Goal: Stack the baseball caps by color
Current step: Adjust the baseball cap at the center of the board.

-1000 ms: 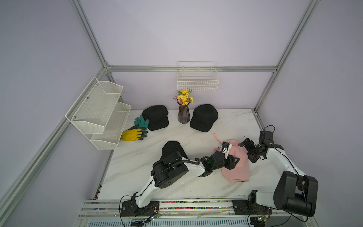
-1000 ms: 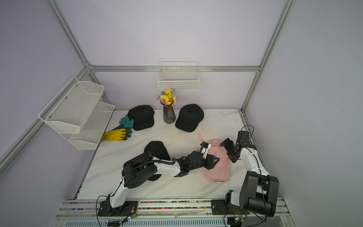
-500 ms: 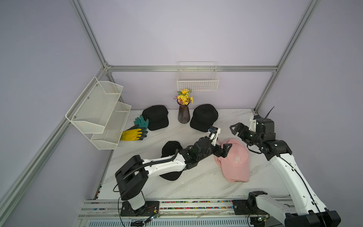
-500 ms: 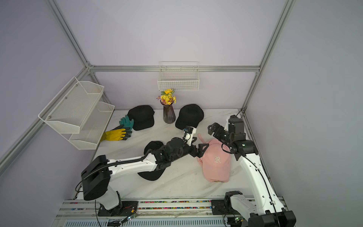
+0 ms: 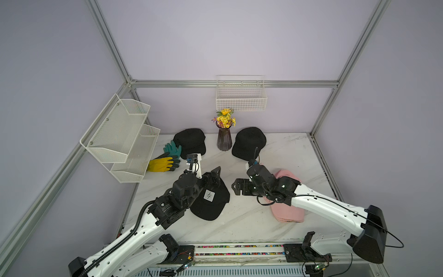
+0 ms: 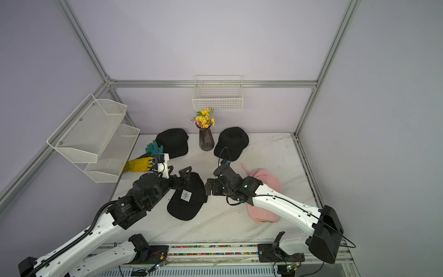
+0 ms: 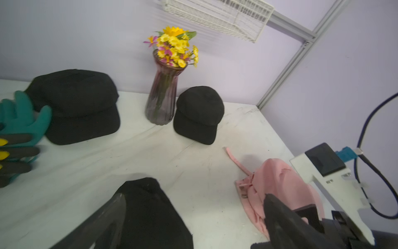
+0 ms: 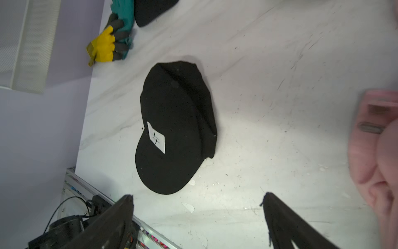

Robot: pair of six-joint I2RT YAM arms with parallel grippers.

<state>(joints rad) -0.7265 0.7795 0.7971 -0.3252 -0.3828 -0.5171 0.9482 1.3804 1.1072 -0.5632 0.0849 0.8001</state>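
Colour sort half done: a pile of soft pink fabric baseball caps (image 5: 286, 213) lies on the right side of the white marble-patterned tabletop (image 5: 239, 225), partly under the right arm. Layered brim edges at its near end show more than one cap there, though the count cannot be read. No other pink cap is in sight in both top views, so the pink stack looks finished.

The black side has not begun. A black fabric cap with a white square patch (image 5: 211, 199) lies flat by itself at front centre-left, brim toward the robot, apart from the pink pile. Two plain black caps sit well back by the wall. The left rear black cap (image 5: 190, 142) lies beside teal and yellow rubber gloves (image 5: 165, 159). The right rear black cap (image 5: 249, 144) is on the far side of a ribbed purple glass vase of yellow flowers (image 5: 224, 140), which stands between them. None of the three touches another.

The left gripper (image 7: 195, 199) hangs over the crown end of the patch cap, jaws spread wide with nothing between them. The right gripper (image 8: 197, 196) hovers above bare table between the patch cap and the pink pile, jaws likewise spread and empty. Left to do, by this view: bring the three black caps into one stack, working round the vase and gloves.
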